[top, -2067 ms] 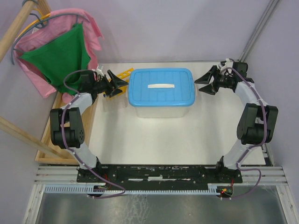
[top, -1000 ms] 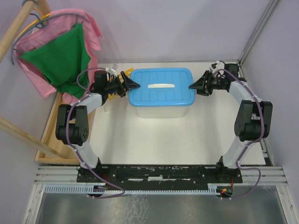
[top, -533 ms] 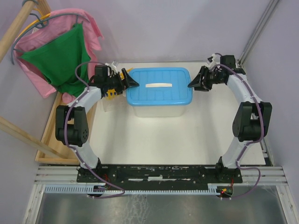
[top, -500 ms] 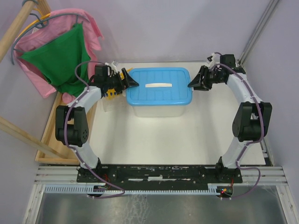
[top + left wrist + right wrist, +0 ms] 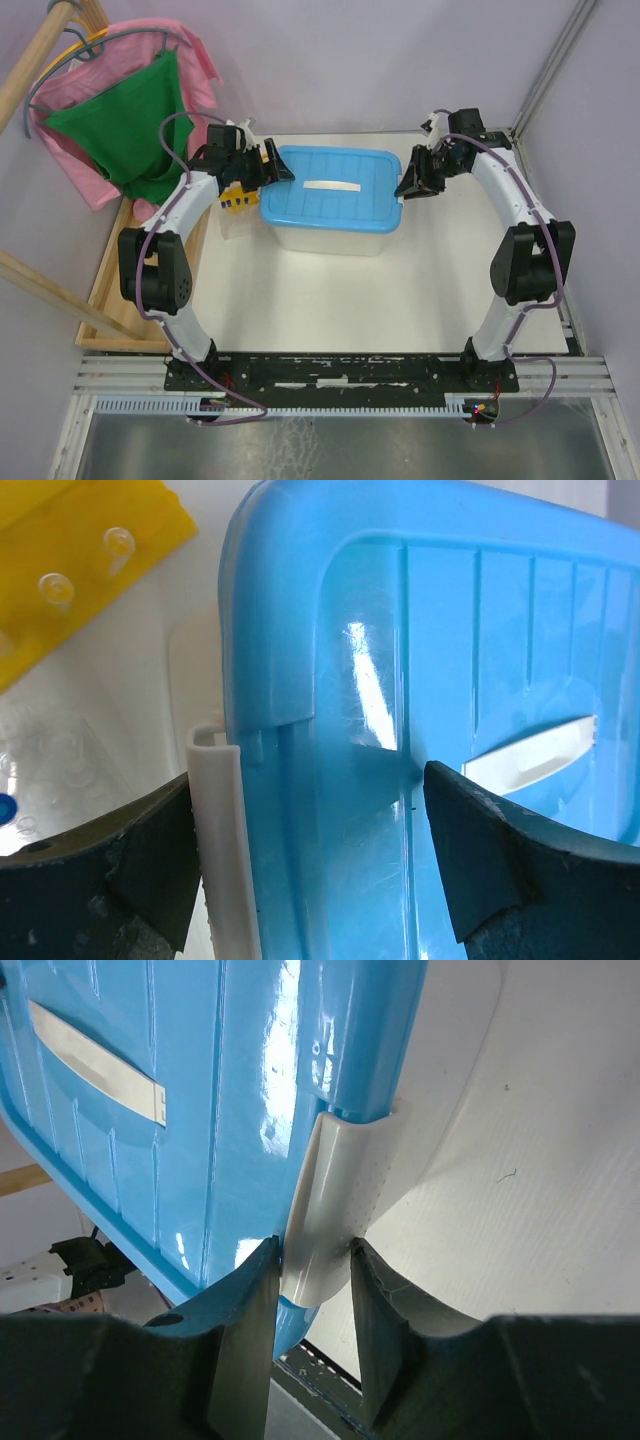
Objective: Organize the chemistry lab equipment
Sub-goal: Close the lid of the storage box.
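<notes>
The blue lid [image 5: 330, 195] lies with its long axis left to right, between both arms. The left gripper [image 5: 310, 850] stands wide around the left clip [image 5: 222, 830]. The right gripper [image 5: 310, 1260] pinches the right clip [image 5: 325, 1200]. The yellow tube rack [image 5: 80, 570] waits at the upper left, nearer to the left arm.

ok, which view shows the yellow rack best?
Left wrist: yellow rack fills the top-left corner, clear tube ends visible. Top external shows only a partly hidden sliver; right wrist shows none.

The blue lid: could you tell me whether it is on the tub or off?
On: in the top view the blue lid covers the white tub's opening completely.
</notes>
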Robot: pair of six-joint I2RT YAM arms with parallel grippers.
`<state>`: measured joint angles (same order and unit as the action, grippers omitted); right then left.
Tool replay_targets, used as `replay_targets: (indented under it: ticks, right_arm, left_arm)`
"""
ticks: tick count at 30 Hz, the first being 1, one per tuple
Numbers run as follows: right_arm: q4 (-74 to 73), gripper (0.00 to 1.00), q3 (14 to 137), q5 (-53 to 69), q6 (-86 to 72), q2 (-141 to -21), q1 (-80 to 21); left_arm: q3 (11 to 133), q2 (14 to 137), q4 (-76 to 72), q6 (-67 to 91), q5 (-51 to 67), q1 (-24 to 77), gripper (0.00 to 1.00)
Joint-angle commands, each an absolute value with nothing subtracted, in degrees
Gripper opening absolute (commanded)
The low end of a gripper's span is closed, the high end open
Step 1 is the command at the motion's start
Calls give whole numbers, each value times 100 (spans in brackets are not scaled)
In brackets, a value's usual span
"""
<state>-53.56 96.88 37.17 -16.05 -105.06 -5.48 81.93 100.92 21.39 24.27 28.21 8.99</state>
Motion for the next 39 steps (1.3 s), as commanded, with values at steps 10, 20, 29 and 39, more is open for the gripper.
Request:
replay_targets:
  ticks: [10,20,29,39]
  right_arm:
    - [-5843,36,10382,3229,-1392,-10675,-1217]
    - [-6203,32,10637,2381,-1330,-10800,-1689]
    - [-6297,26,10679,1765,-1322,-10827,-1917]
    - [-6611,53,11914,1704,-1373,-10617,-1924]
  left_arm:
    - [8947,10197,3511,1710,1843,1507,82]
    - [9391,10498,4288,1684,554,2023,77]
    - [9450,10615,4470,1740,141,2197,76]
    - [10057,10119,4520,1921,-589,2158,82]
